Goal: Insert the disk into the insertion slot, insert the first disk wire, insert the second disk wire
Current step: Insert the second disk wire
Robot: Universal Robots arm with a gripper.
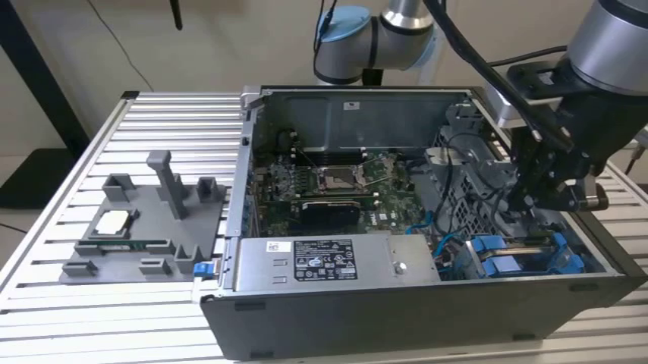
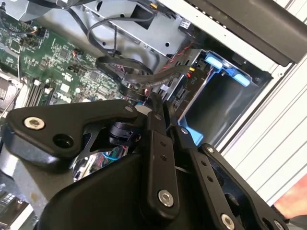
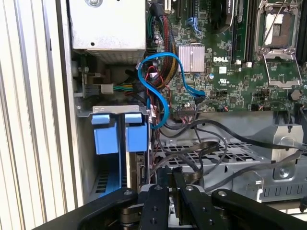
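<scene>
fingers (image 2: 154, 108) pressed together, pinching black cable (image 2: 136, 72); gripper (image 1: 526, 199) low inside computer case (image 1: 405, 318), above drive cage. disk (image 1: 521, 254), blue-framed, seated in insertion slot (image 3: 120, 143) by case front.

Small-print white label on the power-supply box (image 1: 335, 262); white lettering on the green motherboard (image 3: 225, 91)

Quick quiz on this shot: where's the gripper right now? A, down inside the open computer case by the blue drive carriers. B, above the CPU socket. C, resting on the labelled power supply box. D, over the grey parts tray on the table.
A: in the exterior view the gripper hangs inside the open computer case, just above the blue drive carriers, apart from the grey parts tray.
</scene>
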